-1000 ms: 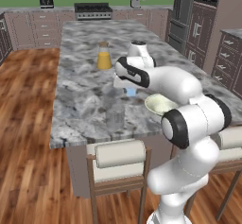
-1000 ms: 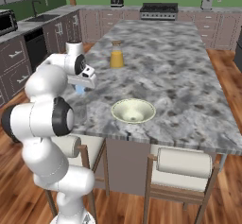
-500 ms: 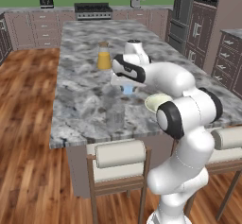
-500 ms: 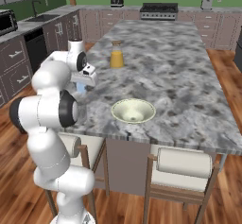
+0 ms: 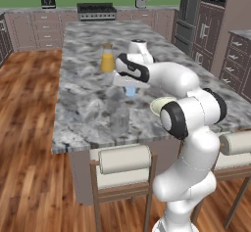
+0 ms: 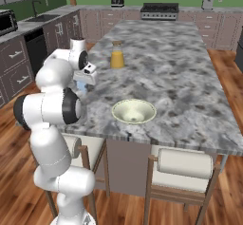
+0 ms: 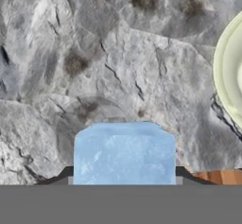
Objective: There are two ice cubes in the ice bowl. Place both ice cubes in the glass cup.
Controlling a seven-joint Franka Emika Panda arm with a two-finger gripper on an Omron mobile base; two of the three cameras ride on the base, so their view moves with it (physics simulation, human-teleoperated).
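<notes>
One pale-blue translucent ice cube [image 7: 124, 153] sits pinched in the end effector [image 7: 124, 180], seemingly above the faint glass cup [image 7: 92, 124].

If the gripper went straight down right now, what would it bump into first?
Probably the glass cup. The gripper holds an ice cube between its fingers, and the cup's faint round rim sits just beyond the cube on the marble counter. Depth is hard to judge.

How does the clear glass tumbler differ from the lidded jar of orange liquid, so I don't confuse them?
The clear glass tumbler is colourless, faint against the marble; the lidded jar of orange liquid is vivid. The tumbler is open-topped, the jar capped. The tumbler stands nearer the front edge, the jar farther back. Both stand upright.
</notes>
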